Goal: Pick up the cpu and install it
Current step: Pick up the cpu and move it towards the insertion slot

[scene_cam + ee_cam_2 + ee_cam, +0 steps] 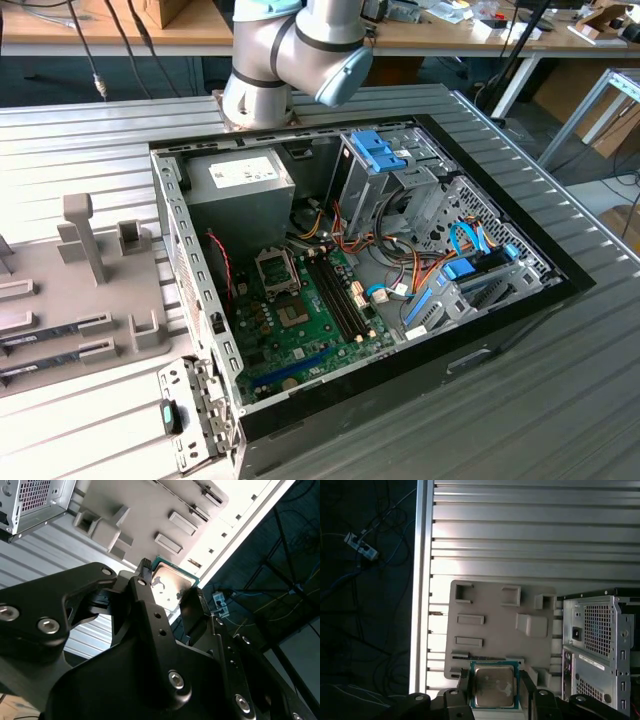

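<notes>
Gripping cpu (493, 687) by opposite green edges with tool (493, 680); probably light, stiff, slick-topped, fragile underneath. In exterior view, socket (275, 268) at nine o'clock of memory slots (340, 295).

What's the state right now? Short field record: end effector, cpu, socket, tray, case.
end effector: shut on the cpu, one finger on each of two opposite edges
cpu: silvery top, green rim, held flat-side toward both wrist views, off the tray
parts tray: grey, on the slatted table beside the computer case, seen behind the cpu
CPU socket: on the green motherboard, looks empty
computer case: lying on its side, open
install: not yet done
</notes>
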Tool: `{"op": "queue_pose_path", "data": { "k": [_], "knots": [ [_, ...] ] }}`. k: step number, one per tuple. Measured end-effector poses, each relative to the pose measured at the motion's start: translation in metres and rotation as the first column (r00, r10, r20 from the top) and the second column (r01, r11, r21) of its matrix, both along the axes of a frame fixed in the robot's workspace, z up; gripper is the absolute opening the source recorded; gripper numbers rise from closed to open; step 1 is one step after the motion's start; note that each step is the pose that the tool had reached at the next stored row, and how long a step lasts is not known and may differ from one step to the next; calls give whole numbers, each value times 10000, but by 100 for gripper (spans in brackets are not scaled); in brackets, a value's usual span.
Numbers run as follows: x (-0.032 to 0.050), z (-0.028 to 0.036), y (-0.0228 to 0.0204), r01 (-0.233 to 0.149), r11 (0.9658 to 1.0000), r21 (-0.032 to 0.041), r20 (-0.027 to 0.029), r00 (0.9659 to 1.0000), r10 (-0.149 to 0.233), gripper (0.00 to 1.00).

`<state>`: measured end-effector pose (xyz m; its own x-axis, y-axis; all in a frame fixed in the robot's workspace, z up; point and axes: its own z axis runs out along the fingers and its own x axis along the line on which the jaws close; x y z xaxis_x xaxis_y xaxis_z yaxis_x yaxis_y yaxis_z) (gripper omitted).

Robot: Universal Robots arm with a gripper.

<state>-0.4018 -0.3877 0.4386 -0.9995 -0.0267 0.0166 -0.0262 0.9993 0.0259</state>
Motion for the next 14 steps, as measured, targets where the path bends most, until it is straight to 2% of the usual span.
{"op": "queue_pose_path", "data": {
  "k": [14],
  "knots": [
    [154, -3, -36, 0, 10000, 0, 0, 10000, 0, 47]
  ]
}}
